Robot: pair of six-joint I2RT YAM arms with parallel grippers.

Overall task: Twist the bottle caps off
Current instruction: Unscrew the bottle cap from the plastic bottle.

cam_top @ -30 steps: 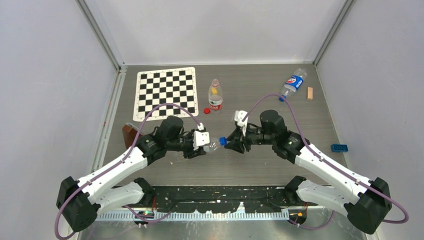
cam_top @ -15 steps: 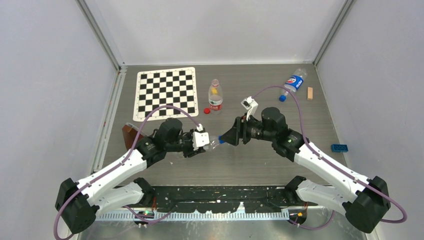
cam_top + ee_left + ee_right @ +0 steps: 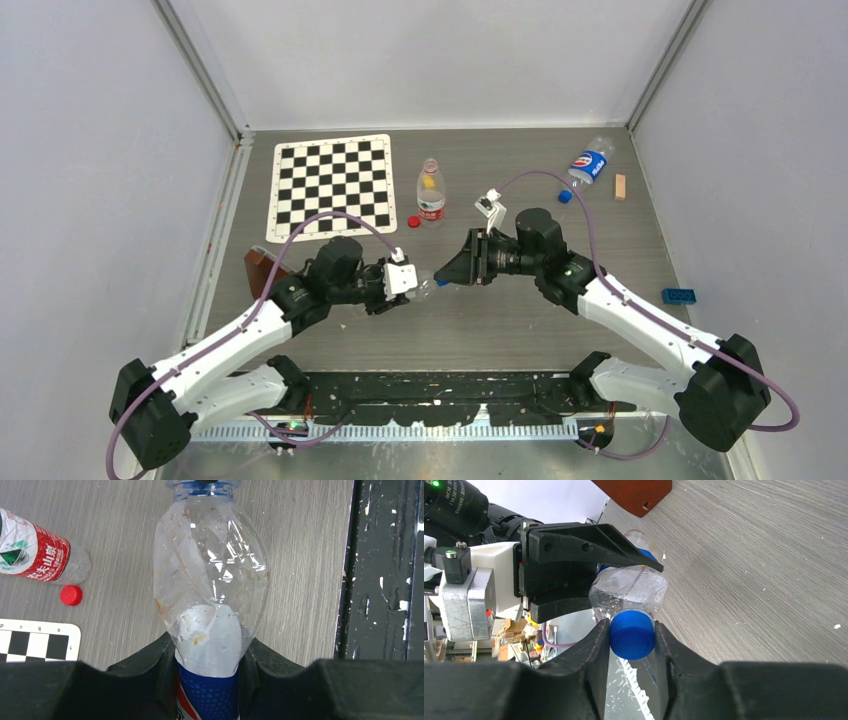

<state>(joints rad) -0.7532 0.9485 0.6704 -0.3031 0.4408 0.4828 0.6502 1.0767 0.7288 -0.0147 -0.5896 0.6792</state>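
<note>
Right wrist shows what top cannot: my right gripper (image 3: 631,630) pinched snugly on the round blue cap (image 3: 632,634), which seems seated on the neck. Left wrist shows my left gripper (image 3: 209,647) clamped round the crumpled clear bottle (image 3: 212,580) mid-table, specks clinging inside.

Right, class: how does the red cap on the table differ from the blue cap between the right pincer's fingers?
The red cap is red, the blue cap blue. The red cap lies loose on the table beside the red-labelled bottle; the blue cap sits on the neck of the held bottle. Nothing touches the red cap; the right pincer is shut on the blue cap. Both are small round plastic caps.
</note>
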